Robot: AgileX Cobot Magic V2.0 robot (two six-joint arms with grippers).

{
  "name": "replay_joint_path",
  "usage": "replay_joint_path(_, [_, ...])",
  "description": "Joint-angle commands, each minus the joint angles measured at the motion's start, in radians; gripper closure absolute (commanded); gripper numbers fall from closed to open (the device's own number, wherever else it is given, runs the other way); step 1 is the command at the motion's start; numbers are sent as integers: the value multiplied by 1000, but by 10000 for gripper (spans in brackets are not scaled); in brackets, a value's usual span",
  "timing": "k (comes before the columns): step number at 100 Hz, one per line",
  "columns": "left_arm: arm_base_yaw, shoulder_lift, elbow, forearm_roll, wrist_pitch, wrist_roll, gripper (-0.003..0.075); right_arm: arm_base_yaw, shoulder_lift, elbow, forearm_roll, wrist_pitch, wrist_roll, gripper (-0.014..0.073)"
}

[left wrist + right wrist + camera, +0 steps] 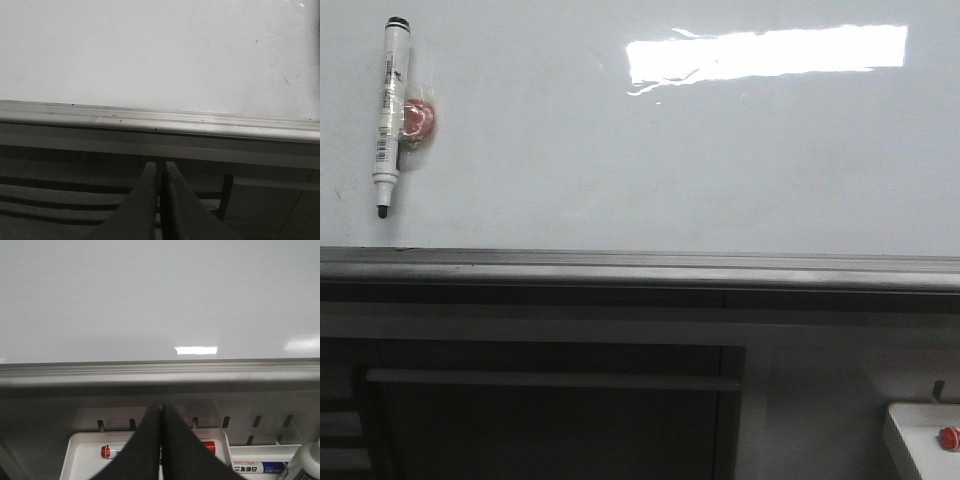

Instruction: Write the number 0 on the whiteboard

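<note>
Plainly, the whiteboard is blank: no number 0 is drawn on it yet. A black-capped marker hangs near the board's upper left corner, tip down, beside a red magnet. It looks light, stiff and smooth-barrelled, so it could slip; a grip across the middle of the barrel seems safest. The left hand and the right hand are both pressed together, pinching nothing, below the grey ledge. The board itself looks glossy and rigid.
</note>
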Motion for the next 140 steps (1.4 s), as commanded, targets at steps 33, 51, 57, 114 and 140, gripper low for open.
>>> replay_joint_path(33, [-10, -27, 11, -1, -60, -10, 741, -7, -17, 25, -4, -26, -7, 660])
replay_joint_path(51, [-10, -27, 11, -1, -60, -10, 741, -7, -17, 25, -4, -26, -7, 660])
replay_joint_path(57, [-10, -27, 11, -1, -60, -10, 741, -7, -17, 25, -4, -26, -7, 660])
replay_joint_path(114, [-10, -27, 11, -1, -294, -10, 741, -7, -17, 23, -24, -271, -7, 660])
replay_joint_path(140, [-10, -27, 11, -38, -312, -8, 741, -7, -17, 23, -24, -318, -7, 660])
